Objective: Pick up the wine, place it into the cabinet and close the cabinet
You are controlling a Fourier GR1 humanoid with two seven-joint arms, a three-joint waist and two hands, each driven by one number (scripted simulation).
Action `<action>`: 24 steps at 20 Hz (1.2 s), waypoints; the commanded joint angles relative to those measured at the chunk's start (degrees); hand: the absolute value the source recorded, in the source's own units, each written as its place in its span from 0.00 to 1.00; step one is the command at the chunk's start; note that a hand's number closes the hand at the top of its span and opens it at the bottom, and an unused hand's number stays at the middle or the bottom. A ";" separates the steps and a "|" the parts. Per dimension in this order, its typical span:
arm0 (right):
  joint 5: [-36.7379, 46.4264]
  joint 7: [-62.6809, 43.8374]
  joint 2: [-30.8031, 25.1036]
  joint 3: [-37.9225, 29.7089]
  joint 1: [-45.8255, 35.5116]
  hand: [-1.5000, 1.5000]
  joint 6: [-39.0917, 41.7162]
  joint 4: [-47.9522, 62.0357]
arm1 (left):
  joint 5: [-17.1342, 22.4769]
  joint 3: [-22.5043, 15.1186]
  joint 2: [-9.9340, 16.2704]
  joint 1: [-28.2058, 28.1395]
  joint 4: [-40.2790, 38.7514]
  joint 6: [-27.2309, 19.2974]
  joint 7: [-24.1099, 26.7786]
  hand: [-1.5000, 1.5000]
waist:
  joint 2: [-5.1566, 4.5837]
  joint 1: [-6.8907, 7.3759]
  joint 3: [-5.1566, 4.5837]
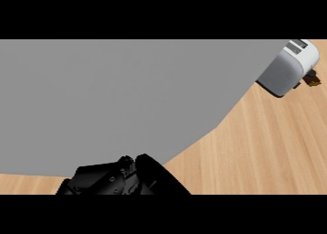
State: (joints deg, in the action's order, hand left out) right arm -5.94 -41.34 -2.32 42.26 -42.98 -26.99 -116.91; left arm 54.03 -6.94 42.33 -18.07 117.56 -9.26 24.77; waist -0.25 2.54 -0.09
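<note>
I see a broad grey cabinet (112,105) surface filling the view — no wine visible, one black hand (115,180) low, fingers unreadable — so progress can't be judged.

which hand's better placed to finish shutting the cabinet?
Likely the left. The only hand in view sits low and left of centre, right at the lower edge of the grey cabinet panel that fills most of the view. Which hand it is isn't certain. No other hand shows; wine isn't visible.
</note>
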 commanded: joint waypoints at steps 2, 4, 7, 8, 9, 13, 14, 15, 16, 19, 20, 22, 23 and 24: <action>-5.92 2.48 2.22 -7.34 -17.10 1.00 -3.51 14.68 | -1.05 -0.21 -1.57 1.93 -2.01 -0.13 -0.54 0.00 | -0.03 0.07 -0.06; -7.98 7.59 2.25 -7.53 -17.73 1.00 -2.67 20.03 | -2.58 -1.40 -3.22 2.16 -0.49 -1.87 -0.82 0.00 | -0.05 -0.43 0.03; -6.49 8.44 2.29 -10.21 -23.67 1.00 0.37 27.53 | -3.85 -2.86 -4.86 3.30 -3.67 -1.97 -0.88 0.00 | -0.07 -0.91 -0.01; -4.03 11.57 2.29 -10.99 -21.06 1.00 4.05 28.88 | -2.83 -1.02 -3.67 2.26 -1.88 -1.48 -1.88 0.00 | -0.02 -1.11 0.04; -2.67 8.18 2.30 -9.86 -23.75 1.00 1.66 28.36 | -0.79 1.84 -3.57 1.74 -3.88 1.27 -1.36 0.00 | 0.25 -1.28 0.01; -2.84 12.12 2.31 -16.41 -28.58 1.00 3.48 38.42 | -4.83 0.40 -4.92 1.41 -3.12 0.44 -0.22 0.00 | 0.09 -1.01 0.02; -4.38 13.50 2.31 -18.35 -28.84 1.00 6.11 41.88 | -1.86 1.93 -4.30 3.87 -1.81 -0.83 -3.59 0.00 | -0.03 -1.12 0.04; -4.02 14.97 2.31 -17.98 -27.10 1.00 6.14 42.92 | -5.85 -1.51 -5.84 -1.63 1.68 -1.05 -1.31 0.00 | 0.12 -0.75 0.06; -6.41 17.56 0.28 -22.04 -27.05 1.00 10.36 44.89 | -4.04 0.76 -5.25 4.25 -1.36 -2.43 -3.42 0.00 | -0.19 -1.39 0.08; -5.38 17.37 2.27 -23.12 -29.15 1.00 10.62 48.59 | -4.37 2.25 -5.00 3.70 0.63 -3.36 -5.86 0.00 | 0.14 -1.47 0.08; -5.25 21.13 1.62 -22.22 -24.65 1.00 11.62 48.13 | -5.31 2.28 -5.87 3.66 -3.52 0.00 -3.32 0.00 | 0.07 -1.71 0.07; -5.32 21.71 1.52 -23.73 -27.62 1.00 11.95 51.93 | -5.91 0.83 -7.06 3.96 -2.94 -1.14 -3.68 0.00 | -0.02 -1.51 0.05; -6.26 24.54 -0.57 -23.43 -24.48 1.00 13.40 52.23 | -5.69 2.10 -5.18 1.96 -0.35 -0.63 -4.26 0.00 | -0.09 -1.00 0.08; -5.03 24.45 1.25 -22.95 -26.22 1.00 11.38 53.48 | -5.87 0.57 -6.54 2.45 -0.71 -1.15 -4.46 0.00 | -0.07 -1.16 0.06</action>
State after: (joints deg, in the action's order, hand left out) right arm -12.81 -20.11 0.05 23.26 -70.14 -14.72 -70.92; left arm 49.00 -5.50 36.67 -15.16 115.91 -9.98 20.88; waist 1.09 1.97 -0.79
